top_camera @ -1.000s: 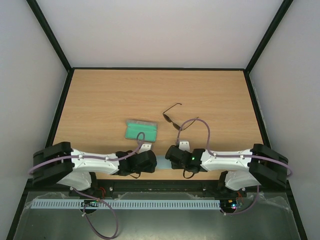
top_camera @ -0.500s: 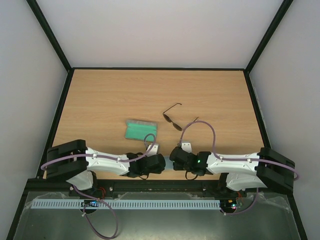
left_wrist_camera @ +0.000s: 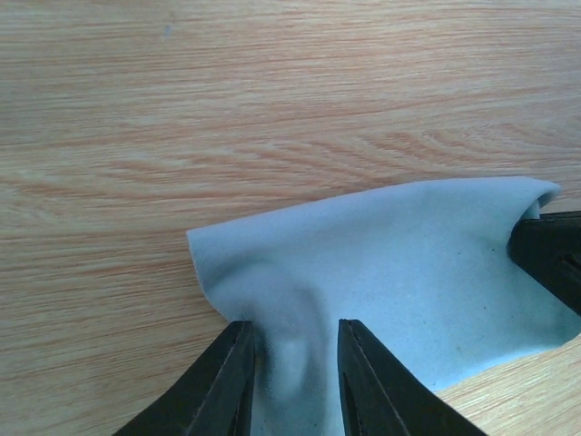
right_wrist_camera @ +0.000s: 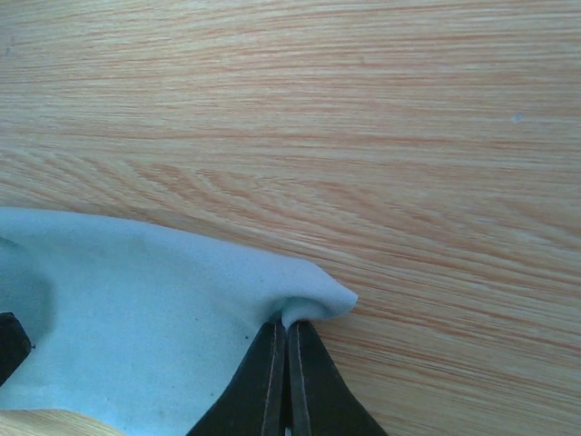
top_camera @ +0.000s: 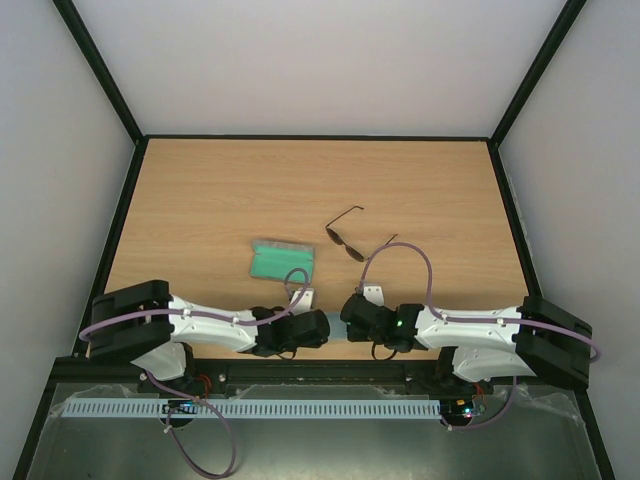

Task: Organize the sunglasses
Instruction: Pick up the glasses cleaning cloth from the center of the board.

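Note:
The sunglasses (top_camera: pixel 345 238), thin dark wire frame with dark lenses, lie open on the wooden table, beyond both grippers. The light blue cloth (left_wrist_camera: pixel 399 263) lies at the table's near edge between the two grippers. My left gripper (left_wrist_camera: pixel 292 331) is open, its fingers pressed down on either side of a raised fold of the cloth. My right gripper (right_wrist_camera: pixel 287 329) is shut on a corner of the cloth (right_wrist_camera: pixel 136 309), which puckers up at the pinch. In the top view the left gripper (top_camera: pixel 316 328) and right gripper (top_camera: pixel 347 316) nearly meet, hiding most of the cloth.
The grey case (top_camera: pixel 283 260) with green lining lies open left of the sunglasses, just beyond the left gripper. The black table frame (top_camera: pixel 320 362) runs just on the near side of the grippers. The right gripper's dark finger shows at the right edge of the left wrist view (left_wrist_camera: pixel 549 259).
Both arms have moved a little to the right. The left gripper moved right onto the cloth and the right gripper settled on its corner. Sunglasses and case have not moved.

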{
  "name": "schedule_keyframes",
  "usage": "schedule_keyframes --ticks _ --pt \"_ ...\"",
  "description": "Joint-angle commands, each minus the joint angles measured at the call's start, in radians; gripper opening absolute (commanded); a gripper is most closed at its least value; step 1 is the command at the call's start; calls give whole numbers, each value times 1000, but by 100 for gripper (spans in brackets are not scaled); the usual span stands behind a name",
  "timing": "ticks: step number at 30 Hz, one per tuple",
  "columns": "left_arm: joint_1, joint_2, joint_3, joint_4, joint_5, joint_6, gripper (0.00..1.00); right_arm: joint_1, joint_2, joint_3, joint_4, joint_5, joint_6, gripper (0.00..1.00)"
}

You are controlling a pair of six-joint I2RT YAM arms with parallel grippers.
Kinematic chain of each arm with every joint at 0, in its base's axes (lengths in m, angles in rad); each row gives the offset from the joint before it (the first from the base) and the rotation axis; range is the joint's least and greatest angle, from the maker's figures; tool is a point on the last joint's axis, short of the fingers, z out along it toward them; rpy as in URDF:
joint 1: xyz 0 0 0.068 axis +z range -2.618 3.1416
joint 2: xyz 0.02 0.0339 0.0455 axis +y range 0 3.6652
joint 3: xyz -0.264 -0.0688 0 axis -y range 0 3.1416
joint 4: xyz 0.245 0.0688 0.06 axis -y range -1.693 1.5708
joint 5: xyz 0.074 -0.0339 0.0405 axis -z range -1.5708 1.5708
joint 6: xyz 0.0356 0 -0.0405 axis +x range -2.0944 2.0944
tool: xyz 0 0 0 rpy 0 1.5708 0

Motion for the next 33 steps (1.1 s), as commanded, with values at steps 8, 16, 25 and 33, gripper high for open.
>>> schedule_keyframes --ticks 8,16,25,33 --pt "-10 -4 -76 -111 0 -30 23 7 10 -21 -66 -26 1 1" --pt "-4 -8 -90 -101 -1 -30 7 7 15 -22 -62 -30 4 1" --pt "24 -83 -75 -149 -40 -15 2 7 14 24 -65 -24 -14 1" --pt "134 -270 -53 -259 -85 59 2 -15 38 184 -106 25 -97 1"
